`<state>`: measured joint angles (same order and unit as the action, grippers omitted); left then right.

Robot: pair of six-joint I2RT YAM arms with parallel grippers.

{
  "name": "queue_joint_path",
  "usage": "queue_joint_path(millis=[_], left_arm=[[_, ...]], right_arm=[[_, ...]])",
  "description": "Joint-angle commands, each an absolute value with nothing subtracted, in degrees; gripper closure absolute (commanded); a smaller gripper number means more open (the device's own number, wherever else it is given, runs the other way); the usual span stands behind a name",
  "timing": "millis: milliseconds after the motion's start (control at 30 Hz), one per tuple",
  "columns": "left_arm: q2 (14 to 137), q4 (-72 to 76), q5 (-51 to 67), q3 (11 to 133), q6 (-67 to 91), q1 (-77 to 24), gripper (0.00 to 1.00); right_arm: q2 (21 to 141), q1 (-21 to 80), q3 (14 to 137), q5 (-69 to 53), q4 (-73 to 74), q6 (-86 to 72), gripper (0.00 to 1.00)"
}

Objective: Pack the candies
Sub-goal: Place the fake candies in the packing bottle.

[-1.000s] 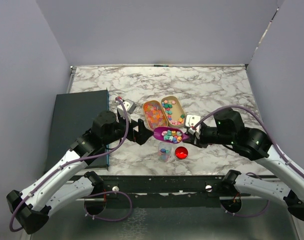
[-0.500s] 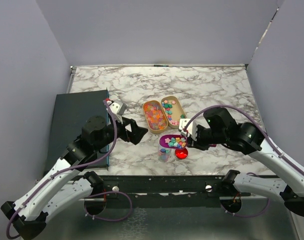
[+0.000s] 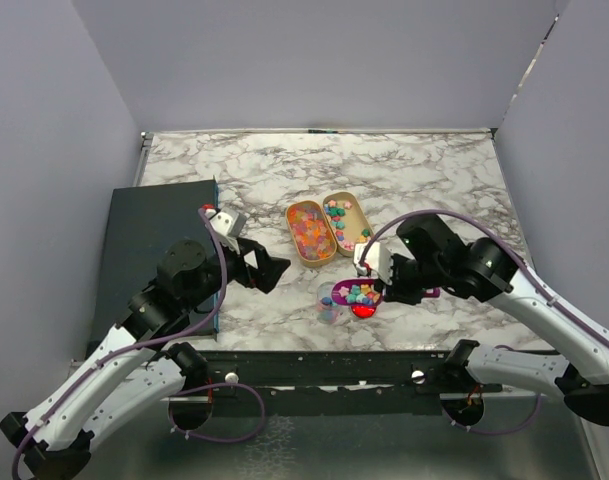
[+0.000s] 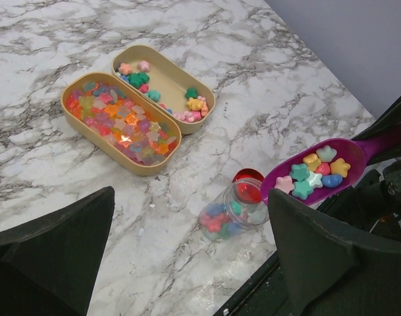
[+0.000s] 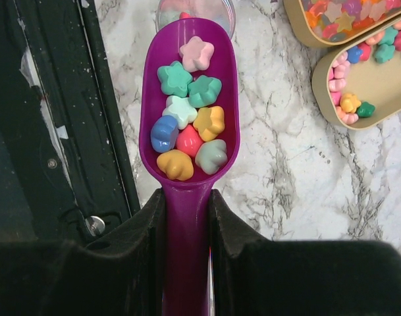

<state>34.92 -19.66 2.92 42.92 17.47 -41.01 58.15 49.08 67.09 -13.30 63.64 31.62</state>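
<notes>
Right gripper (image 5: 187, 205) sits low centre in the right wrist view, jaws partly closed & clamped on the handle of the purple scoop (image 5: 224, 79), one finger each side. Scoop runs up the frame, its bowl carrying nine or so of the candies (image 5: 186, 112): star/flower shapes in pink, teal, white, yellow, blue, red, orange. Scoop tip is at the mouth of the clear jar (image 4: 234, 212), which stands lower centre-right in the left wrist view w/ a few candies already in its bottom; can't tell if the tip touches the rim. Red lid (image 3: 363, 311) lies on the marble table (image 3: 414, 170) just beside the jar, partly under the scoop in the top view. More candies are in two tan oval trays, touching side by side, upper left of the left wrist view: left tray (image 4: 139, 170) is full of translucent multicolour pcs, right tray (image 4: 170, 74) has pastel ones at its ends & along one long side, middle bare. Left gripper (image 3: 270, 268) is left of centre in the top view, jaws wide apart, holding nothing, left of jar & trays & touching neither. Dark board (image 3: 149, 235) lies at the table's left edge
</notes>
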Motion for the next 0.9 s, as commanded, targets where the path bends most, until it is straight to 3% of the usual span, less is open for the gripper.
queue_joint_path(millis=[0,867], left_arm=[[34.3,-20.7,1.7,42.2,16.6,-41.1,0.01],[32.6,-21.8,1.3,42.0,15.8,-41.1,0.01]], right_arm=[[59.7,49.8,69.7,-11.1,65.8,31.3,0.99],[69.7,55.5,79.6,-1.4,74.6,28.5,0.99]])
